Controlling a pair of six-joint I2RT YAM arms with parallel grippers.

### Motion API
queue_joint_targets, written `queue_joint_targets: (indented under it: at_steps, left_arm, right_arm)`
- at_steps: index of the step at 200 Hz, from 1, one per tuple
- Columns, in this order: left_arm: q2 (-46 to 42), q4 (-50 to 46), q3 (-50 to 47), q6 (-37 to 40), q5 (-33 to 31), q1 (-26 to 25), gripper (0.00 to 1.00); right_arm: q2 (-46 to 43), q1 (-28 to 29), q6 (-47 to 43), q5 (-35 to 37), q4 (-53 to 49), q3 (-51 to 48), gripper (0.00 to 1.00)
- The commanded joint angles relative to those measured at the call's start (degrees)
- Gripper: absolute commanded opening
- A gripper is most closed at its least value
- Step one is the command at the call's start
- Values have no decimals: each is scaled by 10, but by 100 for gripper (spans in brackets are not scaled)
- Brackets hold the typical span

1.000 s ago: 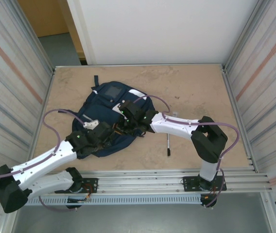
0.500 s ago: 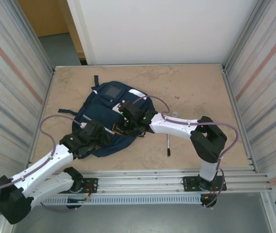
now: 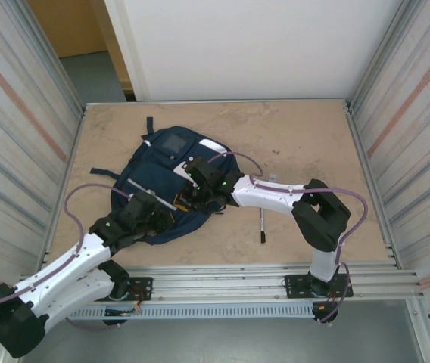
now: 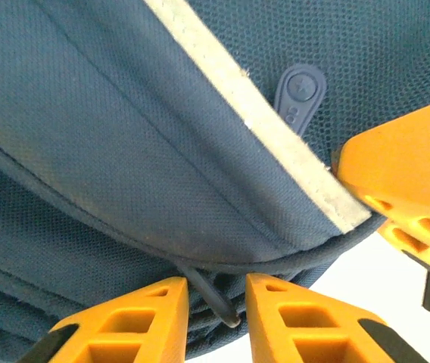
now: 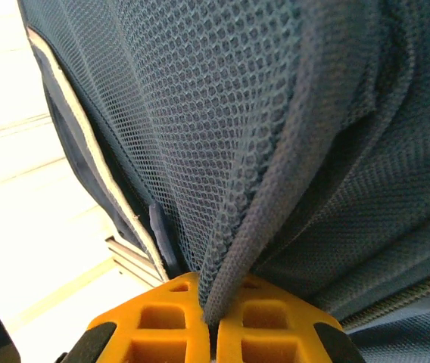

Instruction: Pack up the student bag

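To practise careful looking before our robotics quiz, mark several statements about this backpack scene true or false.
1. The student bag lies on the table. True.
2. The right gripper has its jaws wide open. False: they pinch the bag's mesh edge.
3. A pen lies inside the bag. False: it lies on the table, apart from the bag.
4. The left gripper has a gap between its jaws. True.

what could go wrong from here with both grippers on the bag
1. The right gripper pinches just a thin mesh edge of the student bag; pulling could slip or strain it.
2. The left gripper is open around a thin cord, so closing may catch just that.
3. The two grippers sit close together and could bump.
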Motion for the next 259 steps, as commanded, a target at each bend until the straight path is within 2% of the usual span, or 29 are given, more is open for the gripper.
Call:
queue_joint_targets:
  at_steps: [1, 50, 79, 95, 118, 143, 170, 208, 226, 248, 259]
  left_arm:
    - [9, -51, -6, 5, -13, 0, 24]
    - [61, -102, 21, -11, -61, 3, 22]
    - [58, -110, 31, -6, -76, 8, 21]
    - [47, -111, 35, 6, -69, 28, 21]
    - [28, -108, 31, 31, -52, 66, 8]
    - [7, -87, 32, 75, -8, 99, 0]
    - [-27, -112, 50, 125, -29, 102, 0]
    - [-62, -115, 56, 163, -39, 102, 0]
    - [-62, -87, 49, 173, -25, 102, 0]
    - [-59, -51, 39, 180, -5, 102, 0]
    - [-61, -12, 28, 184, 28, 102, 0]
  right_arm:
    - [-16, 2, 7, -56, 74, 27, 0]
    - [-26, 0, 10, -53, 75, 27, 0]
    - [-31, -2, 3, -56, 69, 28, 0]
    - [-40, -4, 3, -49, 71, 19, 0]
    - [-46, -6, -3, -49, 69, 17, 0]
    - [-55, -9, -6, -49, 69, 6, 0]
    - [-58, -21, -12, -55, 60, -10, 0]
    - [-58, -70, -57, -91, 19, -24, 0]
    - [-49, -103, -110, -123, -30, -6, 0]
    - [-34, -140, -149, -161, -36, -8, 0]
    - [-14, -163, -163, -177, -51, -2, 0]
